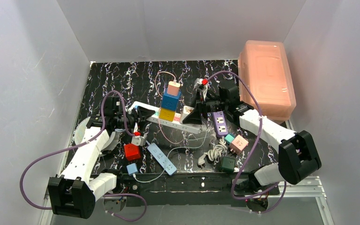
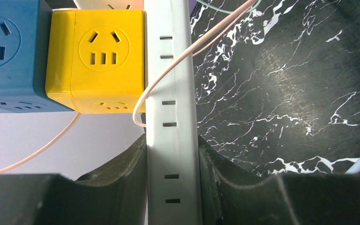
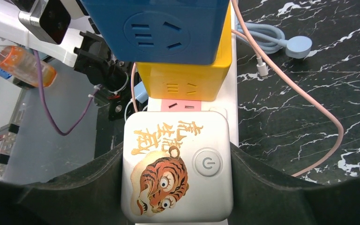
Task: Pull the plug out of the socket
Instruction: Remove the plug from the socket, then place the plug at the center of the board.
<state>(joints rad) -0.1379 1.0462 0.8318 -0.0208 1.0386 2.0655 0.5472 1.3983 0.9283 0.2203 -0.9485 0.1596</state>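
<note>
Right wrist: gripping square white tiger-printed plug (image 3: 168,136) with right claw (image 3: 177,157); clamping long white power strip (image 2: 171,84) beneath with left claw (image 2: 172,157), bracing.

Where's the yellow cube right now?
Top view, centre: yellow cube plugged into the white power strip, carrying the blue cube, just left of the tiger-print plug.

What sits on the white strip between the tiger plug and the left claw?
A yellow cube with a blue cube stacked on it, visible in the top view.
</note>
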